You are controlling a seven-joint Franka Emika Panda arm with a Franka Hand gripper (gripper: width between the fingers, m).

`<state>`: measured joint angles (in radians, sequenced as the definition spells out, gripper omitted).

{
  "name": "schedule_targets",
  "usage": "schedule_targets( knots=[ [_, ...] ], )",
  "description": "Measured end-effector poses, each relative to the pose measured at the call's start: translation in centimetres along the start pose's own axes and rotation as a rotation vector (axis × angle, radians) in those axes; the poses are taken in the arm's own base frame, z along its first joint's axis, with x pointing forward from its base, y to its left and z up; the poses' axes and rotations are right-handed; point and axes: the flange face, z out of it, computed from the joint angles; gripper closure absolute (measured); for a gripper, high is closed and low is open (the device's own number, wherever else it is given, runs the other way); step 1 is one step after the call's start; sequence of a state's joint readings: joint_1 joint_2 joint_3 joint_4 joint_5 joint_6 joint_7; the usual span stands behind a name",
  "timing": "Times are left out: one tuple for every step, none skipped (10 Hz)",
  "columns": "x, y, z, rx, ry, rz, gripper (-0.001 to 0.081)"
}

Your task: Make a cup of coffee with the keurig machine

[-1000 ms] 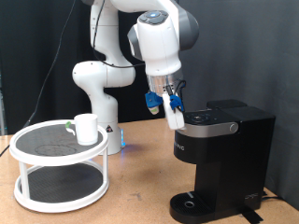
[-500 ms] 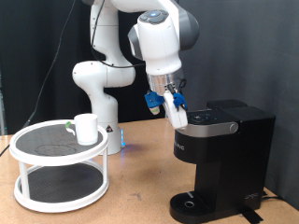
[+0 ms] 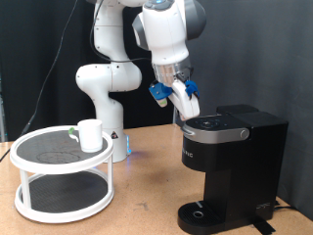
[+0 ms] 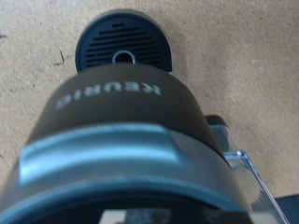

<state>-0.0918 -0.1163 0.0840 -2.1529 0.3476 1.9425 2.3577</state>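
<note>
The black Keurig machine [image 3: 231,166] stands on the wooden table at the exterior view's right, with its top lid down. My gripper [image 3: 179,100] hangs just above the machine's top left corner, fingers closed, with nothing between them and clear of the lid. The wrist view looks down over the machine's front [image 4: 121,121], with its logo and round drip base [image 4: 122,47]; my fingertips show at the view's bottom edge. The white cup [image 3: 90,134] stands on the upper shelf of a round white rack [image 3: 61,176] at the exterior view's left, far from the gripper.
The cup's partly green handle sticks out at its left. The arm's white base [image 3: 106,108] stands behind the rack. Bare wooden table [image 3: 147,196] lies between the rack and the machine. A black curtain forms the backdrop.
The gripper has risen from beside the machine's top left edge and tilted slightly towards the exterior view's right. The machine, cup and rack have not moved.
</note>
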Motion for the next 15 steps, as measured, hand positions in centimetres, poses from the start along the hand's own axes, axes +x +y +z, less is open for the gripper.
schedule_targets(
  knots=[
    [0.1,0.7,-0.8,-0.019,-0.024,-0.002,0.0806],
    [0.3,1.2,-1.5,-0.041,-0.056,-0.004,0.0806],
    [0.3,1.1,-1.3,-0.036,-0.047,-0.007,0.0806],
    [0.4,1.2,-1.2,-0.025,-0.057,-0.019,0.0806],
    [1.0,1.6,-1.0,-0.028,-0.076,-0.043,0.0806],
    [1.9,2.3,-0.7,-0.040,-0.087,-0.071,0.0806],
    [3.0,2.9,-0.5,-0.057,-0.086,-0.086,0.0806],
    [4.2,3.3,-0.3,-0.075,-0.074,-0.095,0.0806],
    [5.4,3.7,-0.1,-0.083,-0.045,-0.113,0.0806],
    [6.6,3.9,0.1,-0.068,-0.015,-0.131,0.0806],
    [7.7,4.1,0.2,-0.051,0.005,-0.139,0.0806],
    [8.7,4.3,0.3,-0.031,-0.005,-0.139,0.0806],
    [9.9,4.9,0.1,0.002,-0.031,-0.142,0.0806],
    [9.9,4.9,0.2,-0.009,-0.023,-0.142,0.0806],
    [10.0,4.8,0.4,-0.007,-0.033,-0.149,0.0806]
  ],
)
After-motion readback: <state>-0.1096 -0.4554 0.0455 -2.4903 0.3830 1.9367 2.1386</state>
